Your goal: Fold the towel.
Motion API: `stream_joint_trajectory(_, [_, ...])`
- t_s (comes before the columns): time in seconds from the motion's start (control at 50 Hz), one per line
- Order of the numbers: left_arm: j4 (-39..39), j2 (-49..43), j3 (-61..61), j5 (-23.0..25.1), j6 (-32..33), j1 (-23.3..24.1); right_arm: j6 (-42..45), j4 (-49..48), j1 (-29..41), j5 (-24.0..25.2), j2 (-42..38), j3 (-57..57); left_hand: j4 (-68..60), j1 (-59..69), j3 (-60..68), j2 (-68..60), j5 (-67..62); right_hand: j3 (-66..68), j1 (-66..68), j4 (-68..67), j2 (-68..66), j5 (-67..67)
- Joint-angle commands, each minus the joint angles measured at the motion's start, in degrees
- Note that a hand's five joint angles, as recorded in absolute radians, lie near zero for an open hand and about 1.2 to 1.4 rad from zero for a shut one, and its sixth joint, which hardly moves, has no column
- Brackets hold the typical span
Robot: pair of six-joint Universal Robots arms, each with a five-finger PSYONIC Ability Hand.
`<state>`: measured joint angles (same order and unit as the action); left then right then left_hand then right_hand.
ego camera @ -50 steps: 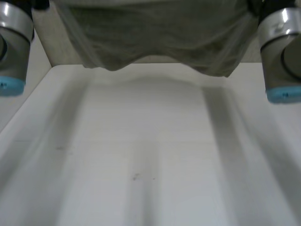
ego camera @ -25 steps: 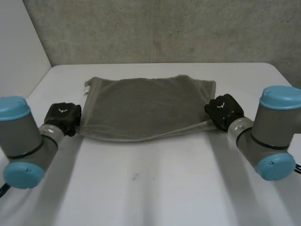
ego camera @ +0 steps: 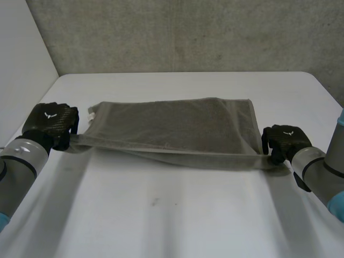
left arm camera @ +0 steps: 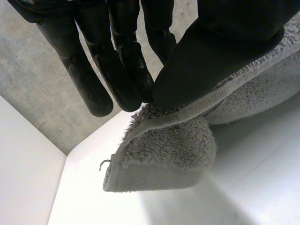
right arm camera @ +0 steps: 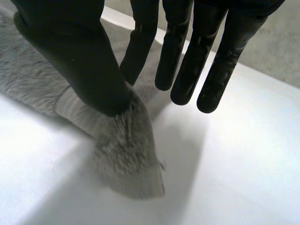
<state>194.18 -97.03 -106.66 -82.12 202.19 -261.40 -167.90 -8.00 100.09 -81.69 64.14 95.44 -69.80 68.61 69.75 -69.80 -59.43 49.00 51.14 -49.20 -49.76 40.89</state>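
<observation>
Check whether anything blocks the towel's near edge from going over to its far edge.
Nothing visible does. The left hand and the right hand each pinch a near corner of the towel between thumb and fingers. No object lies on the towel or on the white table beside it.

I can read no words or numbers anywhere from my station. The only signs I see are a small white winged emblem (ego camera: 52, 114) on the back of the left hand (ego camera: 49, 123) and a matching one on the back of the right hand (ego camera: 285, 141), neither with letters I can make out. A little white tag (ego camera: 92, 113) sticks out at a corner of the towel (ego camera: 177, 126) near the left hand, and I cannot tell whether anything is printed on it.
</observation>
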Motion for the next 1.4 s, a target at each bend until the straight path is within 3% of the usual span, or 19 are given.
stream_joint_trajectory(0.02, [0.06,-0.18,-0.39,0.12,0.05,-0.51,0.2,0.0,-2.97,0.83,-0.33,1.24,-10.2,11.39,10.25,-10.2,-10.57,-9.81,-11.95,10.02,10.58,-11.71])
stream_joint_trajectory(0.24, [0.06,-0.09,-0.48,-0.05,0.13,-0.16,0.99,0.53,-6.4,3.55,-0.6,3.18,-10.2,11.39,10.25,-10.2,-10.57,1.63,-0.52,-1.42,-0.86,-0.27])
stream_joint_trajectory(0.38, [0.06,-0.09,-0.48,-0.14,0.05,0.36,0.73,4.21,-7.1,4.78,-0.25,3.79,-10.2,11.39,10.25,-10.2,-10.57,-10.47,-12.62,10.68,11.24,-12.37])
stream_joint_trajectory(0.56, [0.06,-0.09,-0.48,-0.14,0.05,0.19,0.73,6.07,-7.98,6.37,0.11,4.58,-10.2,11.39,10.25,-10.2,-10.57,-10.32,-12.46,10.52,11.08,-12.21])
stream_joint_trajectory(0.62, [-0.03,-0.09,-0.48,-0.14,0.05,0.19,0.64,5.71,-8.07,7.42,0.11,4.93,-10.2,11.39,10.25,-10.2,-10.57,-4.26,-6.4,4.47,5.03,-6.16])
stream_joint_trajectory(0.66, [-0.03,0.0,-0.48,-0.14,0.05,0.19,0.11,5.1,-8.24,8.73,0.1,4.94,-10.2,11.39,10.25,-10.2,-10.57,26.52,24.38,-26.31,-25.76,24.62])
stream_joint_trajectory(0.78, [-0.47,0.52,-0.48,-0.23,-0.04,0.19,0.2,3.96,-9.74,9.27,1.42,4.5,-10.2,11.39,10.25,-10.2,-10.57,31.0,28.86,-30.8,-30.24,29.11])
stream_joint_trajectory(0.88, [-3.36,2.62,-0.3,-0.23,-0.04,0.01,0.29,4.31,-10.96,9.53,10.81,4.5,-10.2,11.39,10.25,-10.2,-10.57,31.0,28.86,-30.8,-30.24,29.11])
stream_joint_trajectory(1.0, [-6.89,5.62,-0.12,-0.23,0.22,-0.16,1.25,5.28,-11.14,9.44,15.66,4.23,-10.2,11.39,10.25,-10.2,-10.57,31.0,28.86,-30.8,-30.24,29.11])
stream_joint_trajectory(1.1, [-13.99,11.94,0.05,-0.14,0.75,-0.25,7.29,11.58,-12.72,9.79,26.1,2.39,-10.2,11.39,10.25,-10.2,-10.57,31.0,28.86,-30.8,-30.24,29.11])
stream_joint_trajectory(1.26, [-20.07,17.57,-0.39,0.12,0.66,0.19,17.59,22.14,-13.6,11.28,28.32,-0.42,-10.2,11.39,10.25,-10.2,-10.57,31.0,28.86,-30.8,-30.24,29.11])
stream_joint_trajectory(1.4, [-19.81,16.61,-2.23,0.03,0.75,0.63,17.87,23.73,-13.6,11.73,25.69,0.27,-10.2,11.39,10.25,-10.2,-10.57,31.0,28.86,-30.8,-30.24,29.11])
